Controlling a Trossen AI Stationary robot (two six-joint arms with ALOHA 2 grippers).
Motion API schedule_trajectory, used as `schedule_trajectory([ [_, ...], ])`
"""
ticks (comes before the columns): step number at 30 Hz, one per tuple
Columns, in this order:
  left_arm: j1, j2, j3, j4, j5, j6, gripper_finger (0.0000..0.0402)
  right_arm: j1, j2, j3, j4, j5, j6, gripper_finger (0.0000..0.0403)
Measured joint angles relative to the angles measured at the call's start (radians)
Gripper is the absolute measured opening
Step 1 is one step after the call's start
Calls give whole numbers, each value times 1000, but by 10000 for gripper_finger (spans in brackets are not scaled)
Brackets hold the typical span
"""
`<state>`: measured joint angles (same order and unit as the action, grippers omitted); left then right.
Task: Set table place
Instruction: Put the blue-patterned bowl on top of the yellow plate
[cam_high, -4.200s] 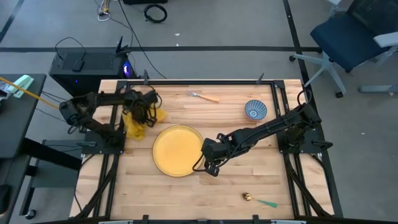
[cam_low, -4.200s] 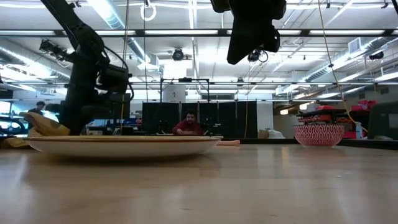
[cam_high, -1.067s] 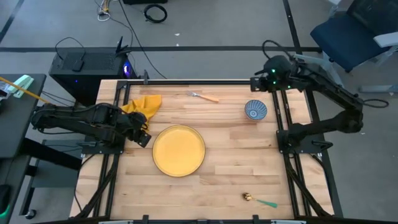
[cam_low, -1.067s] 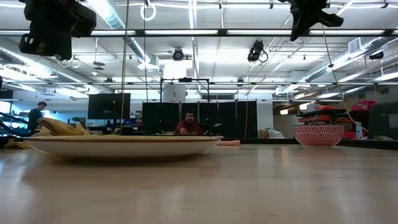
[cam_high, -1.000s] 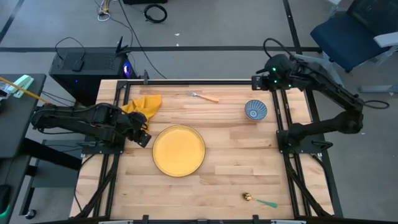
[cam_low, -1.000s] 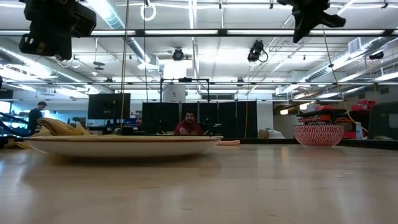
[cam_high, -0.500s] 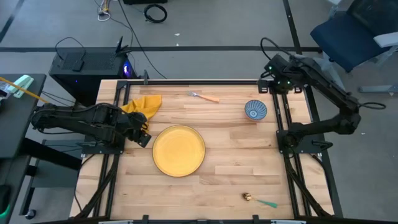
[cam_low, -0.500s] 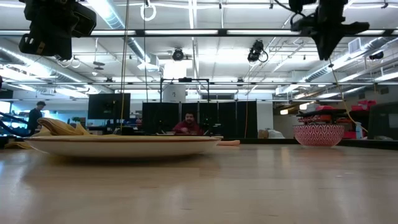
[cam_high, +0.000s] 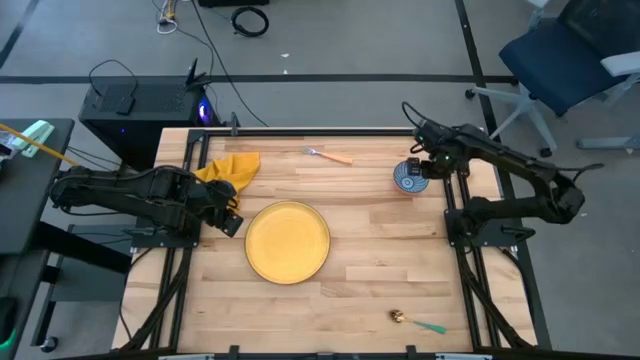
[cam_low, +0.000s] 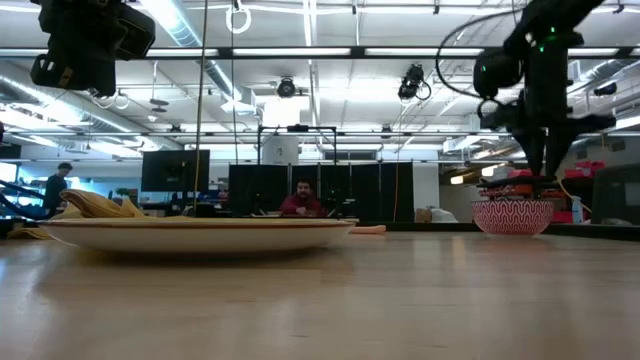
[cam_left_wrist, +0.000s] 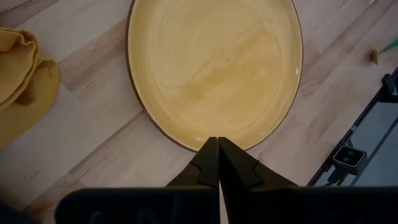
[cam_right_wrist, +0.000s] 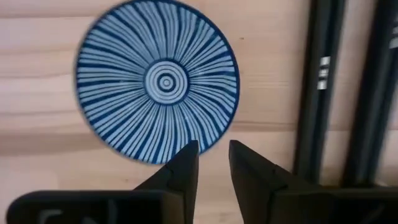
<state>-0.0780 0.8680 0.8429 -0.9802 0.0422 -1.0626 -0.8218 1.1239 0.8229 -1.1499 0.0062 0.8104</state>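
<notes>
The blue-patterned bowl (cam_high: 408, 177) stands on its base at the far right of the wooden table (cam_high: 380, 270). My right gripper (cam_right_wrist: 213, 154) is open and hangs just above the bowl's right rim (cam_right_wrist: 214, 134), fingers pointing down; in the low view (cam_low: 537, 180) it stands over the bowl (cam_low: 512, 215). The yellow plate (cam_high: 288, 241) lies flat at mid-table. My left gripper (cam_left_wrist: 217, 149) is shut and empty, raised beside the plate's left edge (cam_high: 232, 222). The yellow napkin (cam_high: 232, 168) lies crumpled at the far left. The orange-handled fork (cam_high: 330, 154) lies at the far edge, the green-handled spoon (cam_high: 418, 322) near the front.
Black metal rails (cam_high: 458, 200) run just right of the bowl and show beside it in the right wrist view (cam_right_wrist: 317, 87). Bare planks lie between the plate and the bowl. People sit in the room beyond the table (cam_low: 303, 200).
My right gripper has come from just right of the plate, moving toward the far edge and right until it hangs just over the bowl's right rim. The bowl, the plate and the other things have stayed where they were.
</notes>
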Motion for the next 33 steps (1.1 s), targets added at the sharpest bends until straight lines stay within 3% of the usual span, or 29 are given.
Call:
schedule_trajectory([
  [12, 0, 0, 0, 0, 0, 0, 9, -131, 0, -109, 97, -15, -111, 96],
  [33, 0, 0, 0, 0, 0, 0, 9, -130, 29, -109, 155, -16, -88, 94],
])
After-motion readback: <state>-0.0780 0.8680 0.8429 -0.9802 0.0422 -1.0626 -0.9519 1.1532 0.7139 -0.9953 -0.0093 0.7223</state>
